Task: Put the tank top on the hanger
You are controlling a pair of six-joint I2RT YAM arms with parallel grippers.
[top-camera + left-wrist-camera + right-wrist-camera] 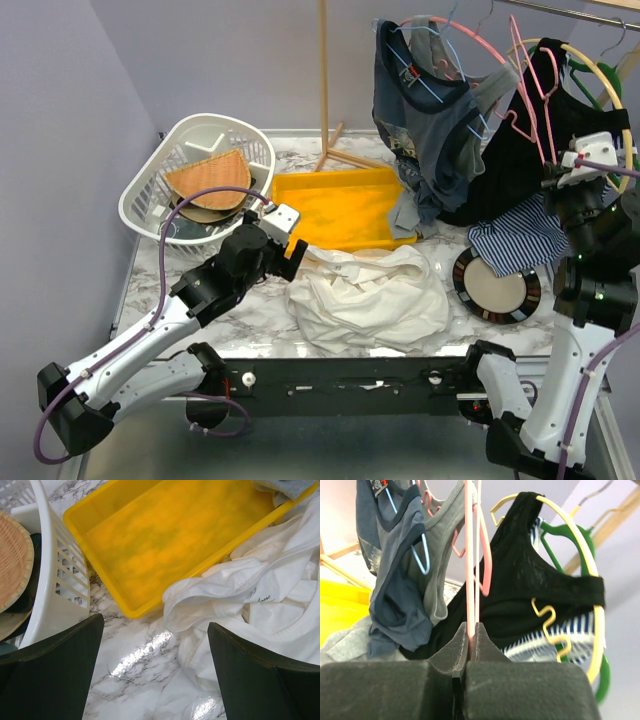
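Note:
The off-white tank top (365, 295) lies crumpled on the marble table in front of the yellow tray; the left wrist view shows it at the right (260, 595). My left gripper (290, 250) is open and empty, hovering well above bare marble just left of the tank top's edge (155, 645). My right gripper (555, 178) is raised at the right and shut on the slim pink wire hanger (530, 95). In the right wrist view its thin wires (470, 555) rise straight up from the closed gripper (471, 630).
A yellow tray (340, 205) and a white basket (150, 190) with wicker plates stand at the back. A blue-grey shirt (420, 120), a black top (510, 170) on a yellow hanger (600, 70) and a striped cloth (520, 240) hang at the right. A round dish (497, 285) lies near the tank top.

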